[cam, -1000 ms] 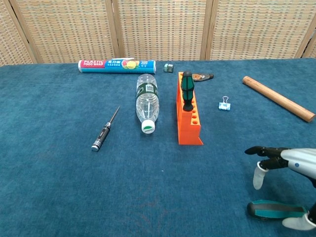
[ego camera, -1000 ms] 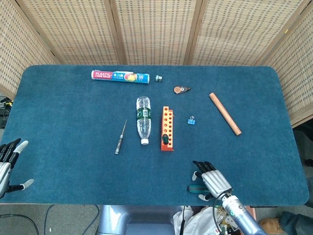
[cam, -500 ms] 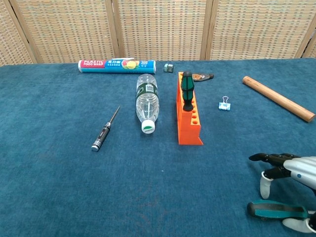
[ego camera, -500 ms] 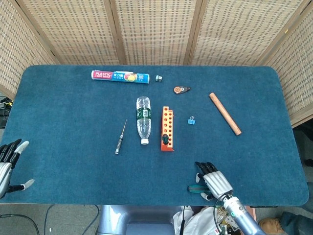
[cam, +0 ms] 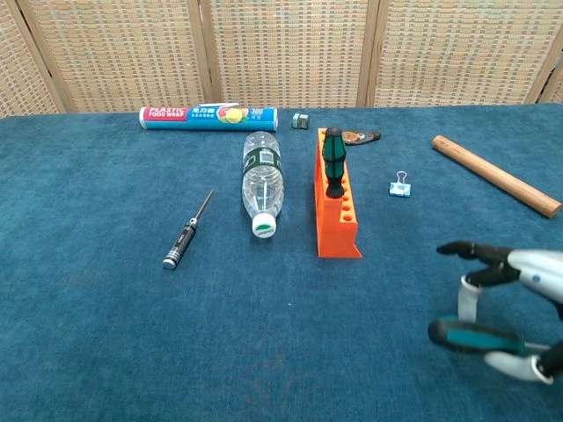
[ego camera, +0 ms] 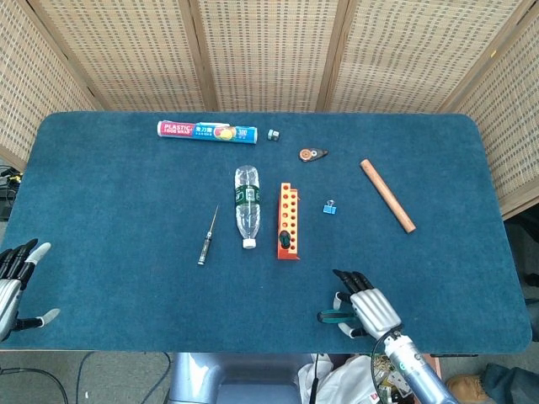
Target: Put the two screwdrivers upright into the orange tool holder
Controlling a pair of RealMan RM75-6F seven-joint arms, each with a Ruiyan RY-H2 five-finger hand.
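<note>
**Surface inventory: three screwdrivers, one holder**

- Holder (cam: 338, 211): orange, slotted, lying lengthwise at mid-surface. One green-and-black screwdriver (cam: 333, 162) stands upright in a slot towards its near end.
- Teal screwdriver (cam: 471, 335): near front right edge, well apart from the holder. Held by the right robot hand (cam: 519, 294), fingers curled over the handle, thumb under it; in the chest view the handle looks lifted off the surface.
- Slim black screwdriver (cam: 186, 233): lies flat left of the bottle, tip pointing away.
- Bottle (cam: 261, 184): clear plastic, on its side just left of the holder, white cap towards the front.
- Left robot hand (ego camera: 15, 282): at front left corner, fingers apart, holding nothing.
- Far edge: plastic wrap box (cam: 209, 116); small dark item (cam: 301, 120) beside it.
- Right of holder: tape measure (cam: 359, 136), binder clip (cam: 400, 185), wooden rod (cam: 494, 175).
</note>
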